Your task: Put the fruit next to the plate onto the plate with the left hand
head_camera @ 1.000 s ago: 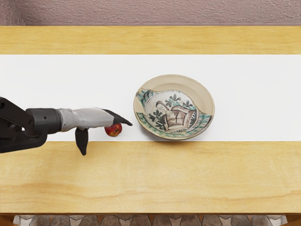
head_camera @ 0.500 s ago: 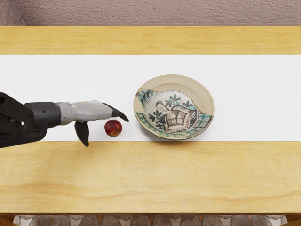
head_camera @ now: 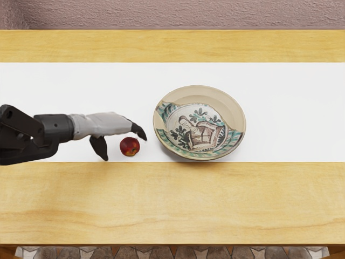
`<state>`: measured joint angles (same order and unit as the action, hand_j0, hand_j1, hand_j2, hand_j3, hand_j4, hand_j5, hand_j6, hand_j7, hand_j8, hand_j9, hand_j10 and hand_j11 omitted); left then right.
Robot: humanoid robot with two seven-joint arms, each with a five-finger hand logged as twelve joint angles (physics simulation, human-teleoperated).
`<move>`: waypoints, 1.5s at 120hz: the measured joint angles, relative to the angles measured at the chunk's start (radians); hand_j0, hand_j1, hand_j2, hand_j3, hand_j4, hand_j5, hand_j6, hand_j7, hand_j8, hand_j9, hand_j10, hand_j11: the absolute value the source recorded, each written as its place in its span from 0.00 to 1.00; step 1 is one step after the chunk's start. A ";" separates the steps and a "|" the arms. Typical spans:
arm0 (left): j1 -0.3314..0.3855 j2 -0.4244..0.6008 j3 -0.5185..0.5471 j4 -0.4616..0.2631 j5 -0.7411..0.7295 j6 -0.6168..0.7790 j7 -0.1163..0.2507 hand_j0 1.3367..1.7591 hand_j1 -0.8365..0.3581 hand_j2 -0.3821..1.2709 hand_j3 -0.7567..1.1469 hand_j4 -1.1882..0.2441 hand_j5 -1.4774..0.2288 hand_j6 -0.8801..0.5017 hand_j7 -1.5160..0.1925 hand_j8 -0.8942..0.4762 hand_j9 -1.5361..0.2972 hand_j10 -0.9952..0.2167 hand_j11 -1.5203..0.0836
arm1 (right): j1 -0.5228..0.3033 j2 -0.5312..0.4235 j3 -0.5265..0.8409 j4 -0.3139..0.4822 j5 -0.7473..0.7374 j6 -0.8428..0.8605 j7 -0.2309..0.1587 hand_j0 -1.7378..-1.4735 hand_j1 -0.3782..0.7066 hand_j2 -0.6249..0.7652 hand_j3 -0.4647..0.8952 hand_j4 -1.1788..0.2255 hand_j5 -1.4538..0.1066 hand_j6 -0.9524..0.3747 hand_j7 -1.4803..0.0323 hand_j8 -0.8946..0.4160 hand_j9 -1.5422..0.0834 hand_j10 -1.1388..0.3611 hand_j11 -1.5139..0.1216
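Note:
A small red apple [head_camera: 129, 146] lies on the white table runner, a short way left of the painted ceramic plate [head_camera: 233, 110]. My left hand [head_camera: 119, 141] comes in from the left edge and hovers just left of and above the apple. Its fingers [head_camera: 138, 131] reach over the top of the fruit and the thumb [head_camera: 99, 147] hangs down on the fruit's left. The hand is open, with a gap between thumb and apple. The plate holds no fruit.
The white runner [head_camera: 280, 86] crosses a wooden table [head_camera: 172, 205] from left to right. Bare wood lies in front of and behind it. A purplish wall runs along the far edge.
The hand has lifted and pulled back slightly, uncovering the apple, then curled its fingertips down beside it. The apple stays in the same spot.

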<state>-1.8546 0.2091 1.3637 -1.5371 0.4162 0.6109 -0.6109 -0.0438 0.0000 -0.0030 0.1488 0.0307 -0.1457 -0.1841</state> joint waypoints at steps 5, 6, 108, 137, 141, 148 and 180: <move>0.012 -0.016 -0.002 0.012 -0.001 0.000 0.000 0.76 0.68 0.27 0.40 0.61 0.63 0.41 0.65 0.42 0.61 0.56 0.69 | 0.000 0.000 0.000 0.000 0.000 0.000 0.000 0.30 0.03 0.45 0.34 0.84 0.93 0.72 0.98 0.68 0.95 0.76 0.93; 0.015 -0.019 -0.002 0.015 -0.001 0.000 0.000 0.76 0.67 0.27 0.40 0.61 0.62 0.41 0.65 0.42 0.61 0.56 0.69 | 0.000 0.000 0.000 0.000 0.000 0.000 0.000 0.30 0.03 0.45 0.34 0.84 0.93 0.72 0.98 0.68 0.95 0.76 0.93; 0.100 -0.071 -0.010 0.144 -0.013 0.000 0.000 0.76 0.58 0.28 0.40 0.54 0.55 0.34 0.57 0.35 0.54 0.48 0.61 | 0.000 0.000 0.000 0.000 0.000 0.000 0.000 0.30 0.03 0.45 0.34 0.84 0.93 0.72 0.98 0.68 0.95 0.76 0.93; 0.101 -0.082 -0.009 0.147 -0.012 0.000 0.000 0.76 0.55 0.29 0.40 0.52 0.53 0.32 0.55 0.33 0.52 0.45 0.59 | 0.000 0.000 0.000 0.000 0.000 0.000 0.000 0.30 0.03 0.45 0.34 0.84 0.93 0.72 0.98 0.68 0.95 0.76 0.93; 0.103 -0.082 -0.009 0.148 -0.012 0.000 0.000 0.76 0.54 0.29 0.40 0.52 0.52 0.31 0.55 0.33 0.52 0.45 0.58 | 0.000 0.000 0.000 0.000 0.000 0.000 0.000 0.30 0.03 0.45 0.34 0.84 0.93 0.72 0.98 0.68 0.95 0.76 0.93; 0.103 -0.082 -0.009 0.148 -0.011 0.000 0.000 0.76 0.53 0.29 0.40 0.51 0.52 0.31 0.54 0.32 0.51 0.44 0.58 | 0.000 0.000 0.000 0.000 0.000 0.000 0.000 0.30 0.03 0.45 0.34 0.84 0.93 0.72 0.98 0.68 0.95 0.76 0.93; 0.115 -0.100 -0.009 0.164 -0.013 0.002 0.000 0.76 0.50 0.30 0.40 0.47 0.49 0.26 0.51 0.30 0.48 0.41 0.53 | 0.000 0.000 0.000 0.000 0.000 0.000 0.000 0.30 0.03 0.45 0.34 0.84 0.93 0.72 0.98 0.68 0.95 0.76 0.93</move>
<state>-1.7397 0.1090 1.3550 -1.3734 0.4035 0.6129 -0.6113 -0.0438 0.0000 -0.0030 0.1486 0.0307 -0.1457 -0.1841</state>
